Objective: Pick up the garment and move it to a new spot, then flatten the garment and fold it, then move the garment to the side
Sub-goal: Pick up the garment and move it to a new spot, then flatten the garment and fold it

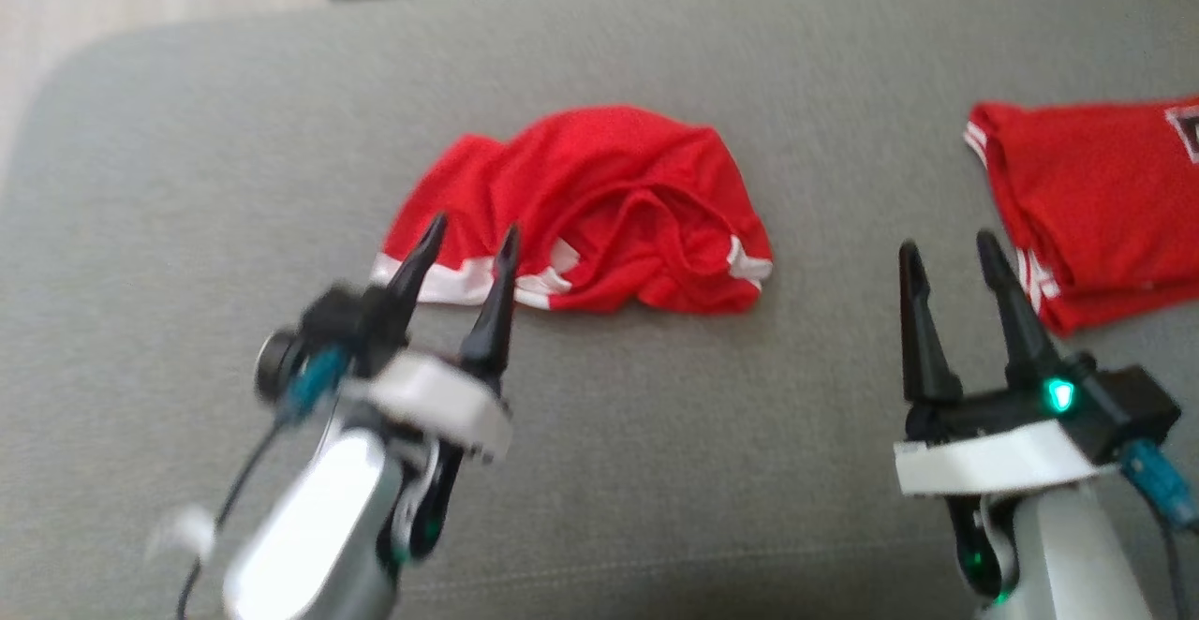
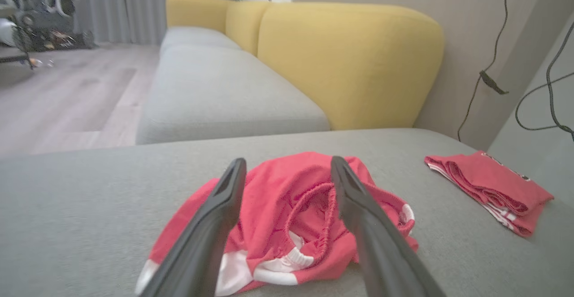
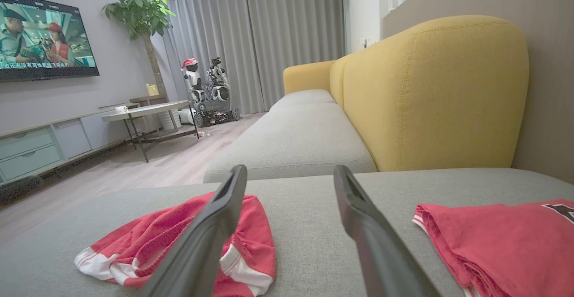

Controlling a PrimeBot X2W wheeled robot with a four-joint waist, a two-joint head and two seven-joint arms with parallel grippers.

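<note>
Garment (image 1: 581,208) found crumpled on the grey cushion (image 1: 187,180); long axis running left-right | left gripper (image 1: 473,227) spread, nothing held; tips at the near-left hem; judged the nearer | right gripper (image 1: 948,245) spread, nothing held; placed well to its right

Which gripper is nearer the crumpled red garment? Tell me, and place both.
Left. The left gripper hovers at the near left edge of the crumpled red garment. The right gripper is off to that garment's right, apart from it, close to the folded red garment.
</note>
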